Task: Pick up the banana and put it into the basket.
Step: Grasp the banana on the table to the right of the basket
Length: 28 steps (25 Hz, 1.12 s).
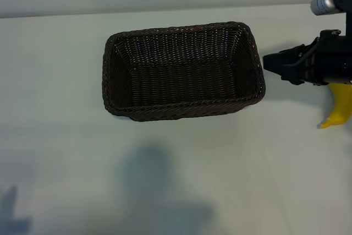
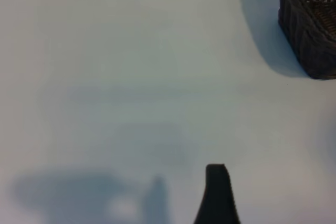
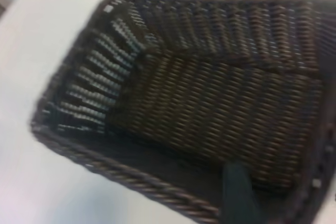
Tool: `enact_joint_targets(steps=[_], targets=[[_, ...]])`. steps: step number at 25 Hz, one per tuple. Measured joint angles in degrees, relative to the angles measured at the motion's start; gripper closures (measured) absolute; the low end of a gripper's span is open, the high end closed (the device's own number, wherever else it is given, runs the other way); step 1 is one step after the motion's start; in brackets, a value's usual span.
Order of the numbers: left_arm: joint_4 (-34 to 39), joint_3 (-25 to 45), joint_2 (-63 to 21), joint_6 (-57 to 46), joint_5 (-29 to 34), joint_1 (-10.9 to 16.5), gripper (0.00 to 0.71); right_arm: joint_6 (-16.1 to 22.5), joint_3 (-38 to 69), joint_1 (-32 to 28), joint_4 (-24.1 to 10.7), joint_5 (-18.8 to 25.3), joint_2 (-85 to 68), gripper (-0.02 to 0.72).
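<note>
The right gripper, black and seen in the exterior view just beside the short end wall of the basket, points toward that wall with its tip close to the rim but not over it. A curved yellow banana lies below the gripper body, its lower end tapering to a point on the pale table; its upper part is hidden behind the black gripper parts, and the jaws are open at a middling width and hold nothing. The banana is outside the basket, on the side of that same end wall, and apart from it.

The rectangular dark brown woven wicker basket, with rounded corners and a braided rim, stands upright on the table. In the right wrist view its woven floor fills most of the frame with nothing lying on it, and one dark finger of the right gripper shows over the near rim.

The left gripper is held well away from the basket; one dark fingertip shows above the bare table, with a corner of the basket in the distance. Its jaws stand wide and hold nothing.
</note>
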Motion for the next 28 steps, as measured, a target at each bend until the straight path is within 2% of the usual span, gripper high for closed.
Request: enact_joint_targets(steps=[5,13,25,28], targets=[[0.0,0.0,0.0,0.0,0.0,0.0,0.136,1.7,0.0,0.0,-5.5,-9.1,0.0,0.259],[0.0,0.0,0.0,0.0,0.0,0.0,0.136,5.3,0.0,0.0,-13.5,-18.3,0.1,0.259],[0.0,0.0,0.0,0.0,0.0,0.0,0.136,6.0,0.0,0.0,-14.7,-25.5,3.8,0.257],[0.0,0.0,0.0,0.0,0.0,0.0,0.136,6.0,0.0,0.0,-14.7,-28.6,6.5,0.237]])
